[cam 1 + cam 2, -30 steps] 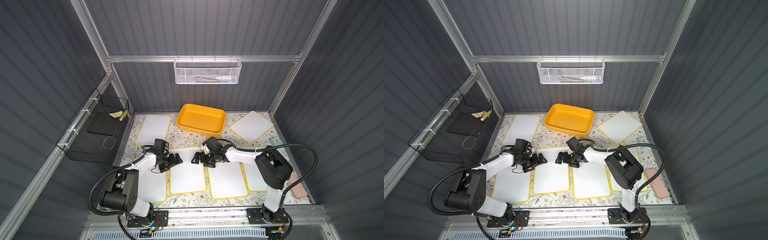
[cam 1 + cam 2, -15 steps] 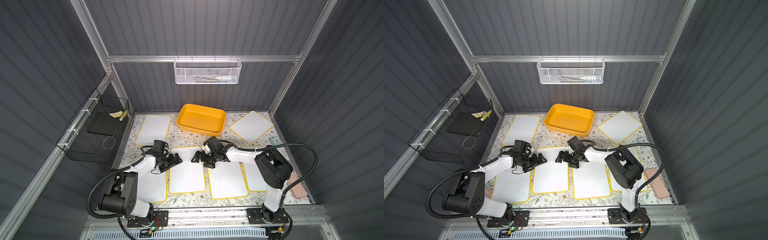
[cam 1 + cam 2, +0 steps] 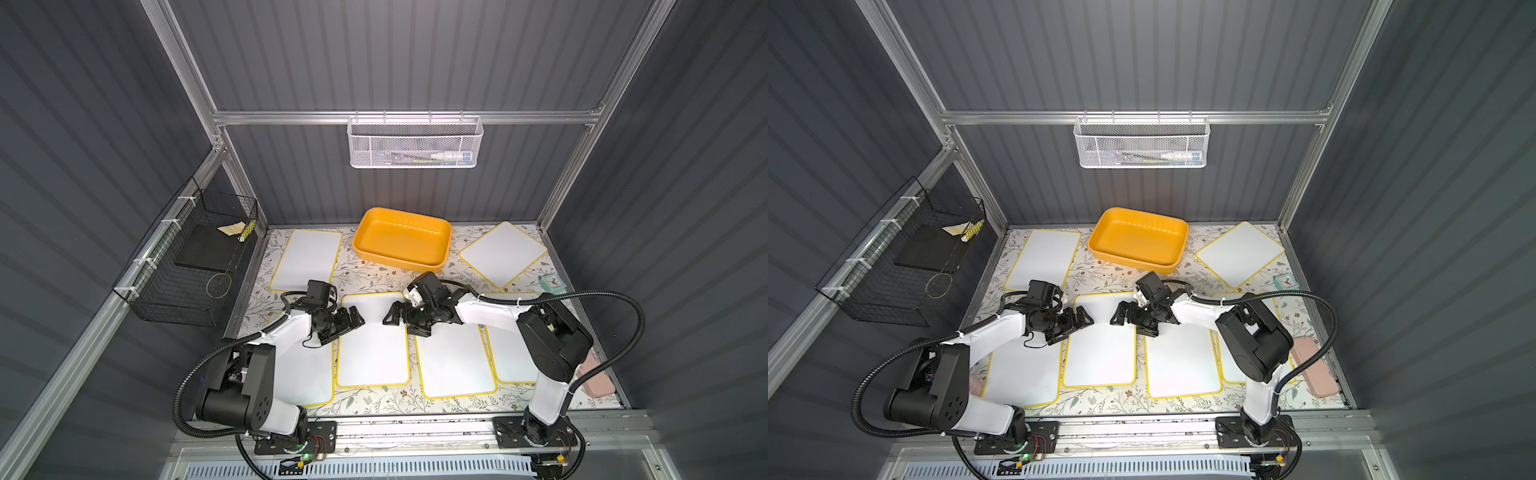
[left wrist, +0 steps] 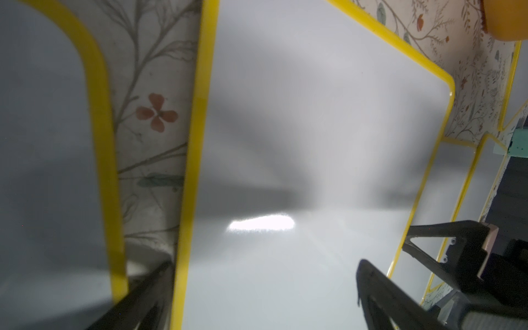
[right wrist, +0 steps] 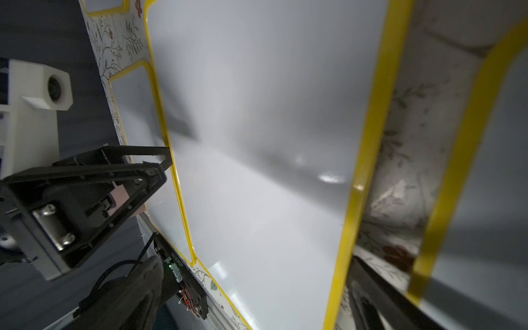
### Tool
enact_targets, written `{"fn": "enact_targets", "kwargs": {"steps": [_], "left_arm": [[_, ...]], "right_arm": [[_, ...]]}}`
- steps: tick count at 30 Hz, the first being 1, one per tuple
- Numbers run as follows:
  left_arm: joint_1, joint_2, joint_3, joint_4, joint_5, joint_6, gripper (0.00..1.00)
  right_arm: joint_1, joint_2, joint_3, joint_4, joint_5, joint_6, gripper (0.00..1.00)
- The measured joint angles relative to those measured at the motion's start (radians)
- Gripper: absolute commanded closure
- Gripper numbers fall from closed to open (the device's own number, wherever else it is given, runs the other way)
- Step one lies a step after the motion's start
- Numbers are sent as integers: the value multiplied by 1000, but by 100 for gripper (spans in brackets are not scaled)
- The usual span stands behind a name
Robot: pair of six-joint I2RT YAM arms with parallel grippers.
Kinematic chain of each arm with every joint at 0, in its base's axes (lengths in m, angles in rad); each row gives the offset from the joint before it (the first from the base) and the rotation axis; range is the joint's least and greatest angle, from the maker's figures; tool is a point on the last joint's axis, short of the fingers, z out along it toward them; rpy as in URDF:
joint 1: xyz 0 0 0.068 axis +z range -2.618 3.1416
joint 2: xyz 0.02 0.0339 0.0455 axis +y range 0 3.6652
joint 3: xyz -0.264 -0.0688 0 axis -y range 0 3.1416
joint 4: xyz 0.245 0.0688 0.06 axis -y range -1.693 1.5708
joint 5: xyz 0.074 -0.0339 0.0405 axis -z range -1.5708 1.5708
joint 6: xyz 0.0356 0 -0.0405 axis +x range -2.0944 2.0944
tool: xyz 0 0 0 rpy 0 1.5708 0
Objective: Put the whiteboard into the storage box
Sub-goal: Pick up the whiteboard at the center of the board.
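Left gripper (image 3: pixel 351 325) and right gripper (image 3: pixel 400 326), both spread wide and holding nothing, flank a whiteboard (image 3: pixel 372 351) lying near the box (image 3: pixel 400 262).

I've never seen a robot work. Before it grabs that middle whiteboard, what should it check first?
1. The left fingers stand open: ok.
2. The right fingers stand open: ok.
3. Each pair straddles one long edge of the middle whiteboard: ok.
4. Board gripped: not ok, nothing is held yet.
5. Fingers low enough to catch the edges: cannot tell.
6. The storage box is empty, with nothing lying between it and the board: ok.
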Motion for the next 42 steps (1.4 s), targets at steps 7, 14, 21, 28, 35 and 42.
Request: {"fn": "enact_targets", "kwargs": {"steps": [7,14,21,28,35,42], "left_arm": [[0,0,2,-3,-1,0,1],[0,1,3,-3,-1,0,1],[0,2,4,0,0,-1,1],[0,2,4,1,0,-1,1],[-2,11,2,32,22,-10,1],[-7,19,-2,70,52,-19,1]], "right_arm": [[-7,-21,-2,0,-16,-9,1],[-16,-35,-3,2,-39,-17,2],[-26,-61,-7,2,-56,-34,12],[-37,-63,-7,0,-68,-43,27],[-37,-63,-7,21,-107,-43,36],[-33,-63,-7,59,-150,-36,50]]}}
